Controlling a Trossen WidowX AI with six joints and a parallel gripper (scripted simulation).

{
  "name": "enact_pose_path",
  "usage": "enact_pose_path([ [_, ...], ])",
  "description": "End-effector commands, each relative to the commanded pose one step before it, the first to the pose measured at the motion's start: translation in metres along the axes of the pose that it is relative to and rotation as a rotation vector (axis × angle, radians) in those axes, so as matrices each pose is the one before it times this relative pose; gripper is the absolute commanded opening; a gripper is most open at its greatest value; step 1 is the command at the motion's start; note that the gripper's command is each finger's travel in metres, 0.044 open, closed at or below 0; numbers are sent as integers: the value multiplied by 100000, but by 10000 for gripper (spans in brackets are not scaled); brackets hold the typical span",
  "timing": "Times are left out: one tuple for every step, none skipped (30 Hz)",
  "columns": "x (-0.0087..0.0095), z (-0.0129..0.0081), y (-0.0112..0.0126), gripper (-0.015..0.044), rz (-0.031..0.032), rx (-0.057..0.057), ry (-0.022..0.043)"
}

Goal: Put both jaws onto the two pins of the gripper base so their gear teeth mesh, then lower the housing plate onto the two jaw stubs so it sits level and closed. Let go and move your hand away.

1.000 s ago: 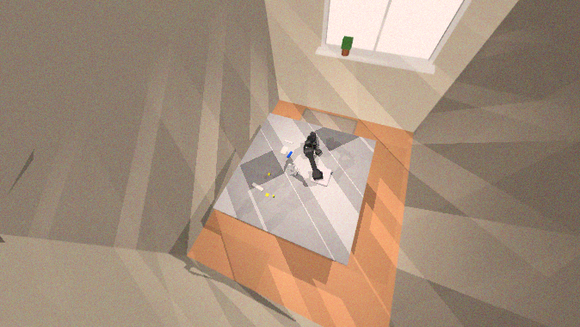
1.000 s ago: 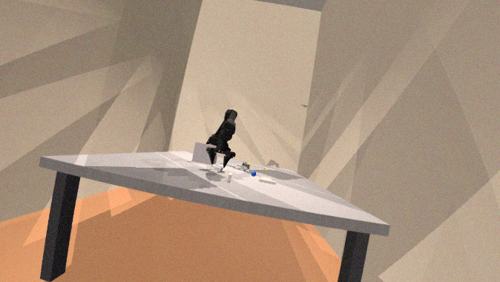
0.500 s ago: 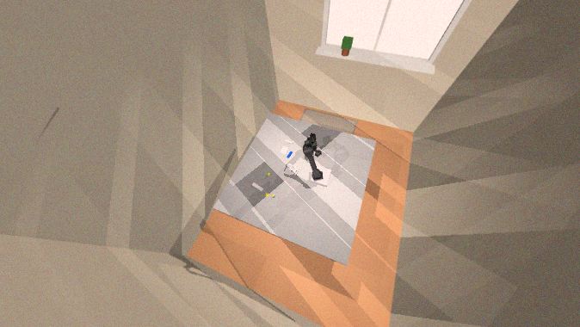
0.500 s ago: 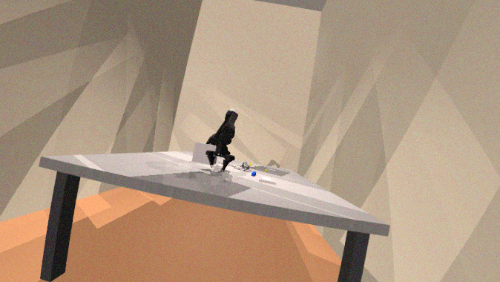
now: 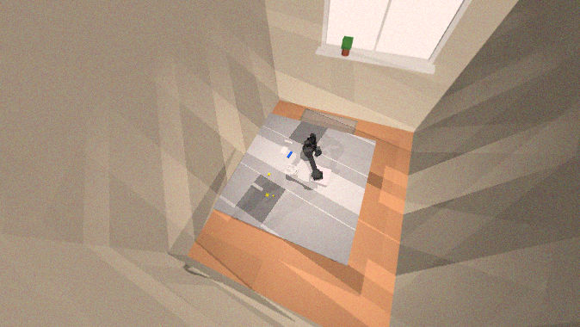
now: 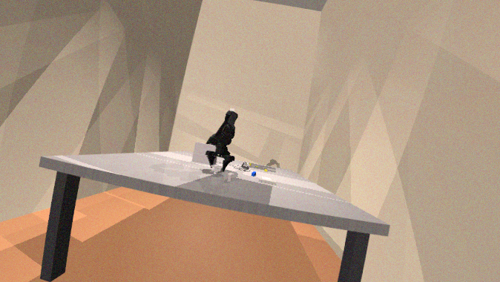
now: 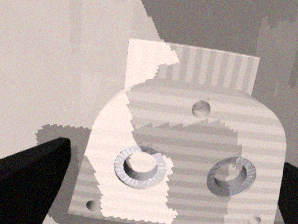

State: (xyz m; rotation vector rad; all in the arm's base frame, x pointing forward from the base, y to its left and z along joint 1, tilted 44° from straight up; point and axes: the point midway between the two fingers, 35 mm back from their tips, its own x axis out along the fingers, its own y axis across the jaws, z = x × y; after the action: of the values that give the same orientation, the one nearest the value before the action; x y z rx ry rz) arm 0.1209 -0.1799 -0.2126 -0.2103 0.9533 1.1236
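In the wrist view a pale rounded plate (image 7: 195,200) fills the middle. It has two ringed round holes or sockets side by side and smaller holes near its edges. I cannot tell if it is the gripper base or the housing plate. A pale rectangular piece (image 7: 220,70) shows beyond its far edge. My gripper (image 7: 176,162) (image 6: 218,168) is open and empty, pointing down low over the table, with one black finger at each side of the plate. Whether the fingers touch it is not visible. The two jaws and their gear teeth cannot be made out for certain.
Small parts lie on the table (image 5: 318,224) (image 6: 141,174): a blue piece (image 5: 289,154) (image 6: 254,174), white pieces (image 5: 284,150), a pale bar (image 5: 256,187), yellow bits (image 5: 269,174) and a pale ring-like item (image 5: 291,169) near the arm. A plant stands on the windowsill.
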Motion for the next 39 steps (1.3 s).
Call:
enact_pose_path([
  [109, 40, -60, 440, -385, 486, -361],
  [13, 0, 0, 440, 0, 0, 0],
  [0, 0, 0, 440, 0, 0, 0],
  [0, 0, 0, 440, 0, 0, 0],
  [0, 0, 0, 440, 0, 0, 0],
  [0, 0, 0, 440, 0, 0, 0],
  [0, 0, 0, 440, 0, 0, 0],
  [0, 0, 0, 440, 0, 0, 0],
  [0, 0, 0, 440, 0, 0, 0],
  [-67, -40, 58, 433, 387, -487, 360],
  [0, 0, 0, 427, 0, 0, 0],
  [0, 0, 0, 420, 0, 0, 0],
  [0, 0, 0, 413, 0, 0, 0],
  [0, 0, 0, 407, 0, 0, 0],
  [0, 0, 0, 400, 0, 0, 0],
  [0, 0, 0, 393, 0, 0, 0],
  [0, 0, 0, 387, 0, 0, 0],
  [0, 0, 0, 380, 0, 0, 0],
  [0, 0, 0, 373, 0, 0, 0],
  [0, 0, 0, 367, 0, 0, 0],
  [0, 0, 0, 360, 0, 0, 0],
  [0, 0, 0, 353, 0, 0, 0],
  [0, 0, 0, 351, 0, 0, 0],
  [0, 0, 0, 351, 0, 0, 0],
  [0, 0, 0, 351, 0, 0, 0],
  [0, 0, 0, 351, 0, 0, 0],
  [0, 0, 0, 351, 0, 0, 0],
  [0, 0, 0, 351, 0, 0, 0],
  [0, 0, 0, 351, 0, 0, 0],
  [0, 0, 0, 351, 0, 0, 0],
  [0, 0, 0, 351, 0, 0, 0],
  [0, 0, 0, 351, 0, 0, 0],
  [-50, -3, -6, 351, -3, 4, 0],
  [-149, -9, -17, 351, -10, 13, 0],
  [-250, -14, -27, 351, -16, 21, -1],
  [-309, -16, -30, 351, -20, 26, -2],
  [-311, -14, -27, 351, -19, 26, -3],
  [-312, -13, -24, 351, -19, 26, -3],
  [-313, -12, -21, 351, -19, 26, -4],
])
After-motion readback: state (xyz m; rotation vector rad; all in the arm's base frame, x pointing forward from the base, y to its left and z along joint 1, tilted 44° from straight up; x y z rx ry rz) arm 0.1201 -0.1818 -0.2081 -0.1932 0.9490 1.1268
